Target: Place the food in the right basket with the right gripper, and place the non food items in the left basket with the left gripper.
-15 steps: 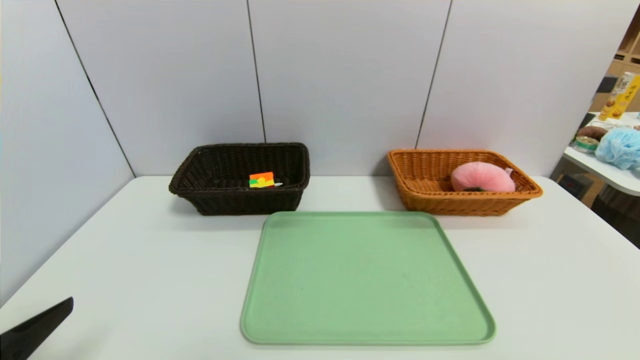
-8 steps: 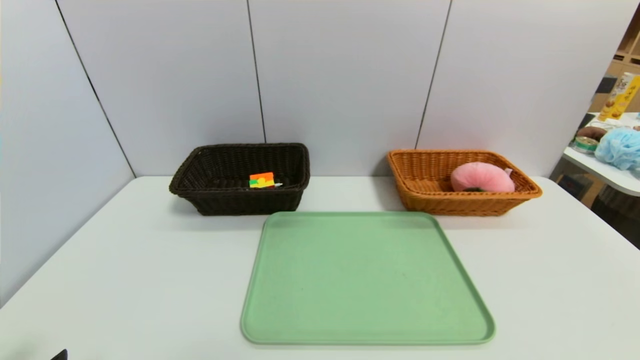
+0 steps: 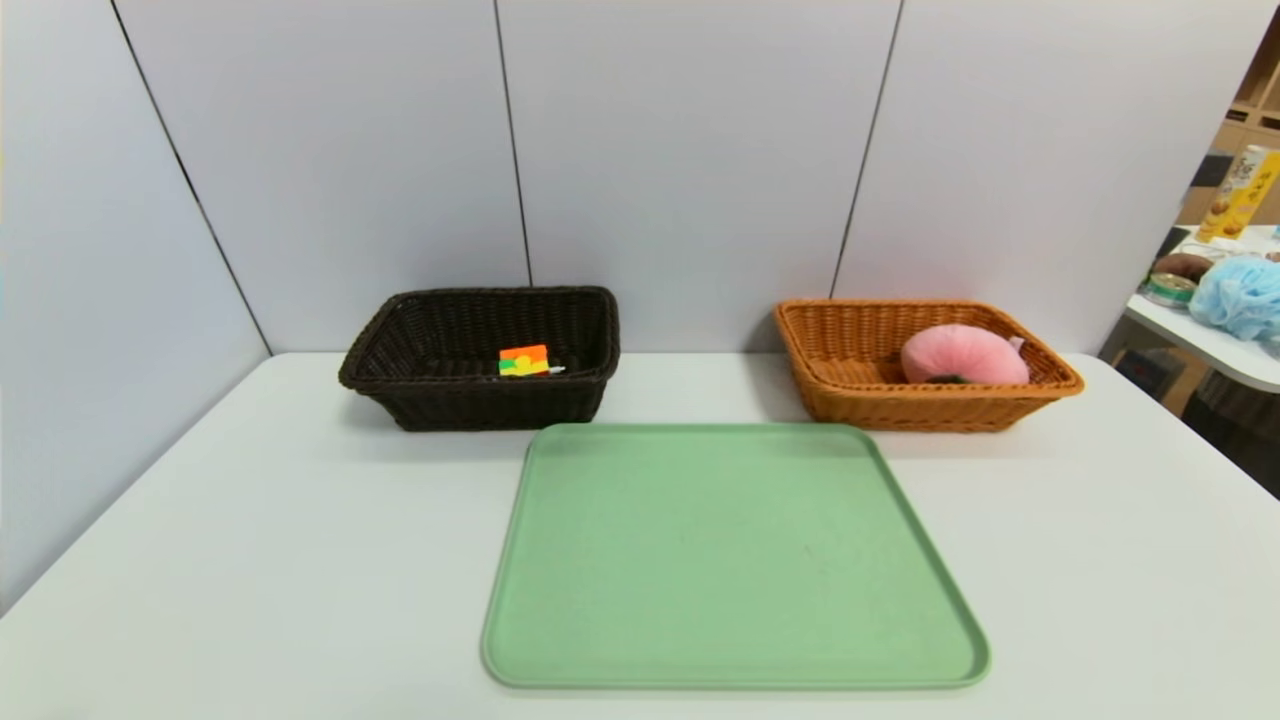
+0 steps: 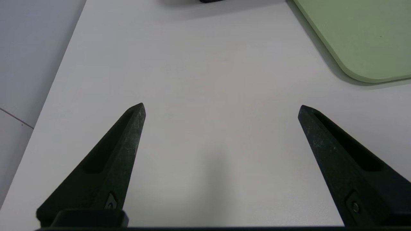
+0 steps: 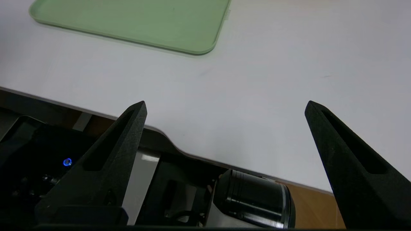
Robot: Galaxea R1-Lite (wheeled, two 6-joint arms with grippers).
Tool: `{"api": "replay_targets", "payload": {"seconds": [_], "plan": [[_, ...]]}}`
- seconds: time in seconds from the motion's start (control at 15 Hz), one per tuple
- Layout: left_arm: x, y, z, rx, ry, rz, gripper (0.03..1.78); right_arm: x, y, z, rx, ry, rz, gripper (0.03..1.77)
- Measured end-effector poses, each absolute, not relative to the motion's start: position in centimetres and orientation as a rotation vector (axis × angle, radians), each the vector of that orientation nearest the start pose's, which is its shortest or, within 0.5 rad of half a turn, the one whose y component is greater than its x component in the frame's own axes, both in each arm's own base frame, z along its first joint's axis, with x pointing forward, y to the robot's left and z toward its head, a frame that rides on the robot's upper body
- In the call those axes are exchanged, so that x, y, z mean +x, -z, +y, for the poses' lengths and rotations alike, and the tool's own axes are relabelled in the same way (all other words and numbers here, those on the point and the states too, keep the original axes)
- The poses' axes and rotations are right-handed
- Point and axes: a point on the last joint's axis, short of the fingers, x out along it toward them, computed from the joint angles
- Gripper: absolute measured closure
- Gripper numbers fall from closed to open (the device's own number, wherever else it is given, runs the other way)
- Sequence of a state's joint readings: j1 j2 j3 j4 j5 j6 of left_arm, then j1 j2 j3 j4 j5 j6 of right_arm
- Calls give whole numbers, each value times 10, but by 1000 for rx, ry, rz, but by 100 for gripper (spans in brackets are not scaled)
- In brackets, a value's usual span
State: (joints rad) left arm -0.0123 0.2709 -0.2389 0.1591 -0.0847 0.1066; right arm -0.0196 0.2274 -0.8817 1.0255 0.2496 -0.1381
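Hovering over the white surface [image 3: 300,560], the left gripper [image 4: 221,110] has its jaws spread wide around nothing; the green tray [image 3: 735,555] lies beyond them. The right gripper [image 5: 226,107] also hangs, jaws wide and unladen, near the surface's edge. Well apart from both, the plush peach [image 3: 963,355] sits in the orange basket [image 3: 900,410], its underside hidden, while the cube [image 3: 524,361] and pen [image 3: 557,370], mostly hidden, lie in the dark basket [image 3: 490,405].

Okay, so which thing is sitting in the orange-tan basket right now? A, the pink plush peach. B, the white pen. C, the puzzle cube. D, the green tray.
A: the pink plush peach rests inside the orange-tan basket, toward its right side in the head view.
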Motion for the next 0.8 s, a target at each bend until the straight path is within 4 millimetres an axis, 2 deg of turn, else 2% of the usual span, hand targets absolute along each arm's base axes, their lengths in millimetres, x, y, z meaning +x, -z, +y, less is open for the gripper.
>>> {"api": "replay_targets", "payload": {"seconds": [0.2,0.33,0.6,0.8], "plan": [[-17,-123,-2,100,109,150,12,-111,-181,6,-101,-244,271,10],[-18,-120,-2,102,98,108,12,-107,-175,5,-115,-200,165,10],[-14,-103,-2,132,86,51,12,-86,-159,2,-136,-79,-2,10],[-13,-88,-1,171,34,46,12,-68,-144,1,-141,-32,-39,10]]}}
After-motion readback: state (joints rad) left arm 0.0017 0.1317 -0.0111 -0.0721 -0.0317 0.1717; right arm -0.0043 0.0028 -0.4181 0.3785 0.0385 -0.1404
